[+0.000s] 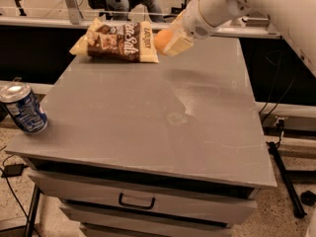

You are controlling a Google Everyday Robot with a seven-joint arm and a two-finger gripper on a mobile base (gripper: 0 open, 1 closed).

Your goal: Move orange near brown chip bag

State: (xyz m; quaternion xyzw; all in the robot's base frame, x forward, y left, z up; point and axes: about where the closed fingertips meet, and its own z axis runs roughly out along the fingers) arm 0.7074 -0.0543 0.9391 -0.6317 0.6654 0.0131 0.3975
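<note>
Gripper: the gripper (172, 43) was at 12 o'clock from the table's centre, over the far edge, clenched around the orange.
Orange: the orange (161, 38) sat between the pale fingers (180, 44), its left half showing, just beside the bag's right edge, at 3 o'clock from the bag.
Contact with bag: whether the fruit touched the bag could not be told.
Brown chip bag: the brown chip bag (117, 42) lay flat at 11 o'clock on the table, white lettering up, pale yellow ends at left and right.
Arm: the white arm (256, 1) reached in from 1 o'clock, slanting down to the gripper.
Shadow: a dim shadow (190, 77) lay on the table at 5 o'clock from the orange.
Table: the grey table (148, 127) had 1 drawer handle (137, 201) on its front.
Blue can: 1 blue can (22, 108) stood tilted at 9 o'clock, on the table's left edge, well apart from the bag.
</note>
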